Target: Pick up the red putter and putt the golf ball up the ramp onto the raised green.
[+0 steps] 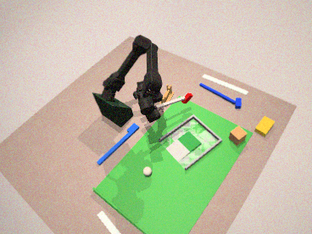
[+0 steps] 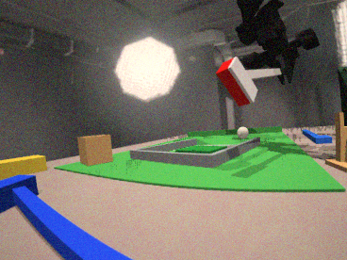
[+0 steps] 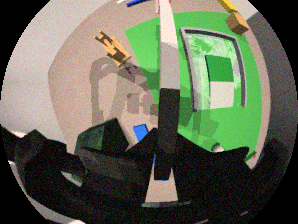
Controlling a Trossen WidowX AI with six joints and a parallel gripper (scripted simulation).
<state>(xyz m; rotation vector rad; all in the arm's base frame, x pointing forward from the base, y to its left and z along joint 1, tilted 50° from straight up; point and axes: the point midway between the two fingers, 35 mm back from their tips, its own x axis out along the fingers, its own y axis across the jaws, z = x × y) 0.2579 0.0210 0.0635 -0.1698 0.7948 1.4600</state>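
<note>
1. We have the red putter (image 1: 178, 100) clamped in the end effector (image 1: 153, 111) by its white shaft, lifted off the counter (image 1: 55, 140), the red head out over the far edge of the green mat (image 1: 169, 186).
2. The golf ball (image 1: 147, 170) sits on the mat, well apart from the putter, on the near side of the grey-walled raised green (image 1: 190, 141).
3. Our job now, as we judge it, is to carry the head round behind the ball, on the side away from the ramp, then lower it until it is just above the mat.
4. We want the flat face square to the line from ball to ramp; a tilted face would likely send the ball off past the grey wall.
5. A firm but measured stroke looks best: too soft and the ball may roll back down, too hard and it may overshoot.
6. The top view gives us the layout: ball, ramp and green in line, with a blue bar (image 1: 118, 144) beside the mat.
7. The exterior view shows what that hides: the putter head hangs high in the air.
8. The wrist view runs straight along the shaft, but the ball is partly hidden there.
</note>
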